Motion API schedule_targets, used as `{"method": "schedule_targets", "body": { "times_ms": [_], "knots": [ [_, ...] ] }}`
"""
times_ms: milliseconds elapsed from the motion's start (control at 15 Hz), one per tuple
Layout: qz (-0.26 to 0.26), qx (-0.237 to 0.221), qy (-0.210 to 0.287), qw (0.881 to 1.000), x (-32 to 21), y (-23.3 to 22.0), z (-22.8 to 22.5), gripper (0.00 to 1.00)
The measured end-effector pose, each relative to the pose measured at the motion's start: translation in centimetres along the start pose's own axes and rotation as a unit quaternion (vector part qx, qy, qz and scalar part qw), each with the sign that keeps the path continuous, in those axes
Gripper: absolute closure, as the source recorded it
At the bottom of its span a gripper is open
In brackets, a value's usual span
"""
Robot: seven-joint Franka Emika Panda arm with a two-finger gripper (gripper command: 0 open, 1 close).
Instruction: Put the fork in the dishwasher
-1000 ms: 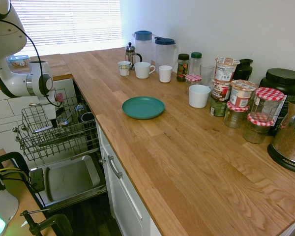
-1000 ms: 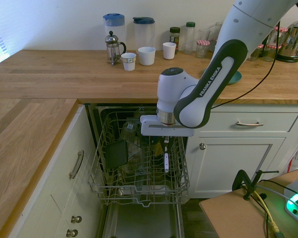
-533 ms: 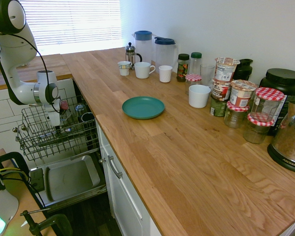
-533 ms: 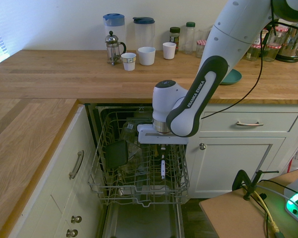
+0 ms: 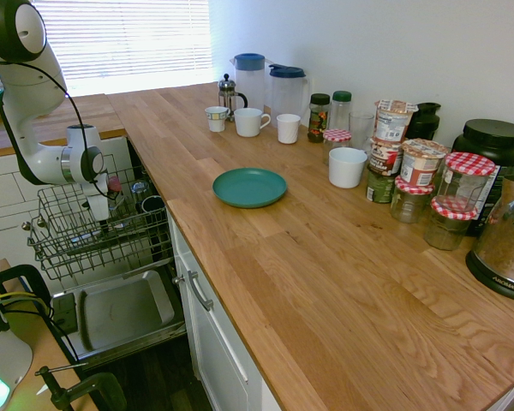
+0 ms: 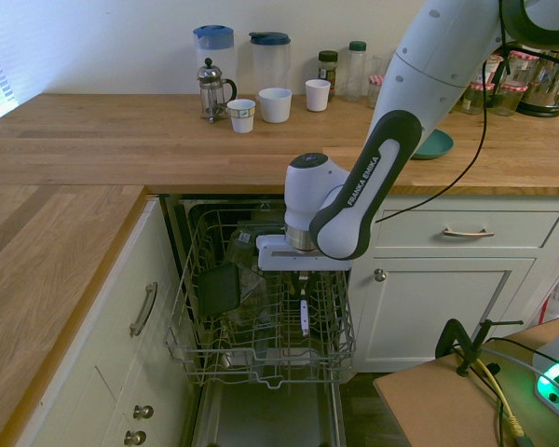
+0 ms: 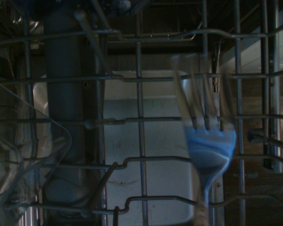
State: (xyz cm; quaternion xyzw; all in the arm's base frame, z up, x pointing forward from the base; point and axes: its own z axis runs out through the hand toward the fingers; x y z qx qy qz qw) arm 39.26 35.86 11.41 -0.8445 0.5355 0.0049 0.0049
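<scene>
First exterior view: 4 cups (image 5: 347, 168) and 1 green plate (image 5: 249, 187) sit on the tabletop (image 5: 300, 257); 1 claw (image 6: 304, 287) grips 1 fork (image 6: 305, 318) at the dishwasher (image 6: 269, 410) rack (image 6: 261, 358), which holds clear containers (image 6: 246, 284).

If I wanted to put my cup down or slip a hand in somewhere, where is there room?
There's room on the wooden counter, in front of the green plate and the jars. The lowered door looks bare beneath the rack. The rack is crowded around the gripper and fork.
</scene>
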Motion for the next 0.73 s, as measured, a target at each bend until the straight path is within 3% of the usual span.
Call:
{"method": "schedule_targets", "body": {
  "times_ms": [400, 733],
  "knots": [
    [-0.006, 0.015, 0.008, 1.000, 0.1, -1.4, -2.3, 0.00],
    [-0.007, 0.042, 0.038, 0.998, -1.0, -1.2, -11.6, 0.00]
  ]
}}
